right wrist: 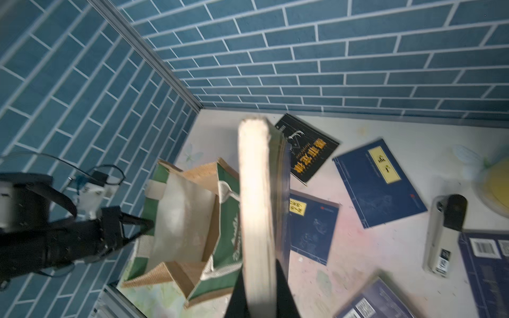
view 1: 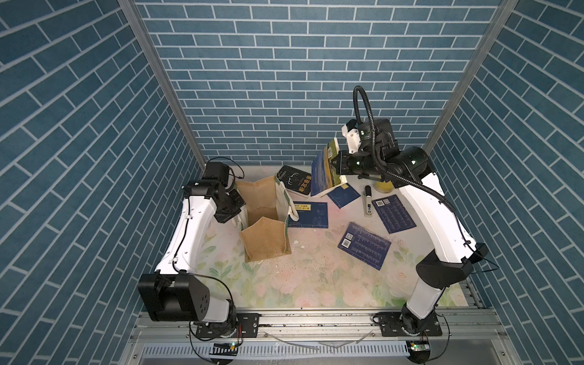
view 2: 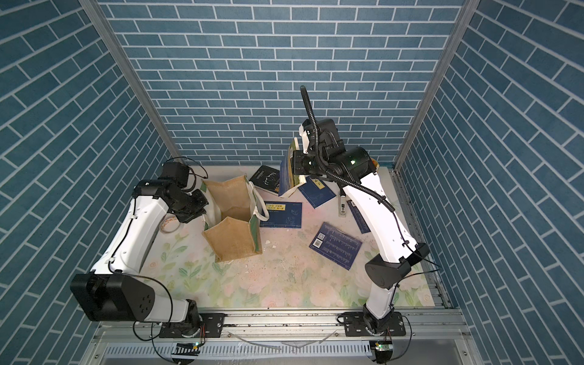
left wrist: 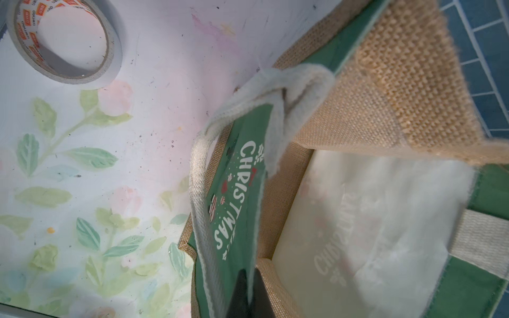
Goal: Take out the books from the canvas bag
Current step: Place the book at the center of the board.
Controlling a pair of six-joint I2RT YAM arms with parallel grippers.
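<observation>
The canvas bag [view 1: 264, 221] stands open at the table's left, and inside it I see only tan and white lining. My left gripper [left wrist: 250, 272] is shut on the rim of its green printed side [left wrist: 237, 192], beside a cream handle. My right gripper [view 1: 336, 164] is shut on the landscape-cover book [view 1: 325, 170] and holds it tilted in the air at the back, right of the bag; its page edge [right wrist: 256, 206] faces the wrist camera. On the table lie a black book with yellow characters [view 1: 292, 183] and several navy books [view 1: 311, 215], [view 1: 365, 245].
A tape roll [left wrist: 63, 41] lies left of the bag, under my left arm. A yellow cup [view 1: 384, 186] and a white and black hand tool [view 1: 367, 202] sit at the back right among the navy books. Blue brick walls close three sides.
</observation>
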